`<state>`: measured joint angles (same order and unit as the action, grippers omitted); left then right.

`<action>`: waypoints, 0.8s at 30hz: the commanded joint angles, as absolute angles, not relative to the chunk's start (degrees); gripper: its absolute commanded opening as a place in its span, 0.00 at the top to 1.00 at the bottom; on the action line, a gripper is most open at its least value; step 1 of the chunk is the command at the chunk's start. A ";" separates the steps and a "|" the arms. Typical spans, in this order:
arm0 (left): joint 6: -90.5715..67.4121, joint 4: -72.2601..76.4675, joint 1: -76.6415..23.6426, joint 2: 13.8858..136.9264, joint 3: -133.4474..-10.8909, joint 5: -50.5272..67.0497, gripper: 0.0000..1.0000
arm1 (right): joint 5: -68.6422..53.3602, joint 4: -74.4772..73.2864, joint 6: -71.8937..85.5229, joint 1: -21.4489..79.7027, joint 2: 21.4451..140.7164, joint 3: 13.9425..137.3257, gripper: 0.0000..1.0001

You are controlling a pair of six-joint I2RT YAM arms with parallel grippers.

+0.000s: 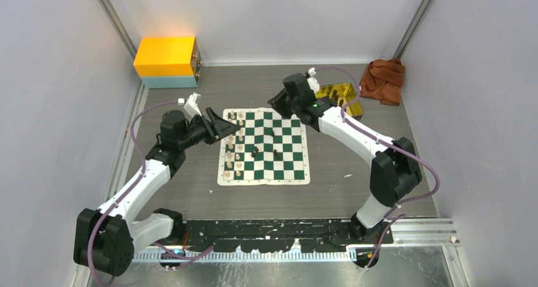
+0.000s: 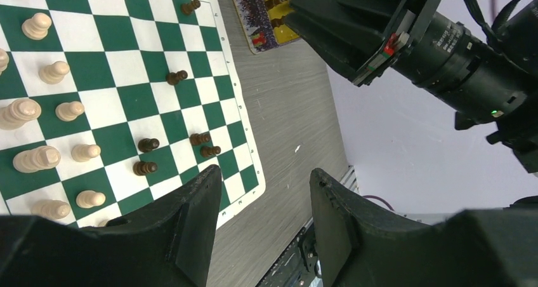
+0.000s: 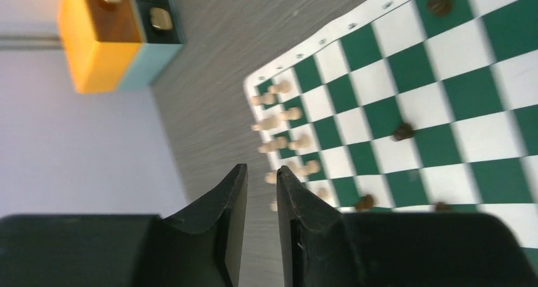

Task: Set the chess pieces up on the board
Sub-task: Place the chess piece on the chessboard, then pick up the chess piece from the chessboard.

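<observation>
The board (image 1: 264, 180) lies flat in the middle of the counter (image 1: 355, 173), between the two hands. The cream pieces (image 1: 235, 148) stand upright in two files along the board edge nearest the left hand (image 1: 223, 127). That hand hangs just over this edge, fingers apart and nothing between them. A few dark pieces (image 1: 255, 151) stand scattered mid-board, out beyond the left hand's fingertips and apart from the cream files. The squares on the side away from that hand are mostly bare.

The right hand (image 1: 274, 103) hovers at the board's far edge. Its fingers are close together with a narrow slit between them, and nothing shows in the slit. Its own wrist view is blurred.

Just behind the right hand, off the board's far corner, sits a gold tray (image 1: 350, 109) with small dark shapes inside. Beyond the tray a rust cloth (image 1: 382, 80) lies crumpled against the wall. Well behind the left hand, a yellow and teal box (image 1: 166, 61) fills the far corner.

Grey wood-grain counter lies open along the board's near edge and on the right arm's side. Pale walls close in the left, far and right sides.
</observation>
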<state>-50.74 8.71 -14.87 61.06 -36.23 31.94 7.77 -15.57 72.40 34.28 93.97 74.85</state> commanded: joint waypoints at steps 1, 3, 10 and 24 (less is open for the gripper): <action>-51.10 11.13 -14.77 59.28 -37.28 31.80 0.45 | 18.17 -30.72 47.54 35.38 94.71 80.89 0.72; -51.30 11.46 -14.77 59.33 -37.18 31.77 0.45 | 19.28 -33.93 42.79 35.47 96.89 82.83 0.74; -51.33 10.99 -14.78 59.15 -37.13 31.22 0.45 | 23.18 -43.95 34.48 38.00 106.48 91.22 0.80; -50.98 11.49 -14.76 59.59 -36.41 31.15 0.45 | 20.74 -46.32 31.64 40.45 116.65 99.83 0.72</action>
<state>-50.98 8.95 -14.87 60.71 -36.21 31.07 20.60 -45.98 33.04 40.56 115.87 96.31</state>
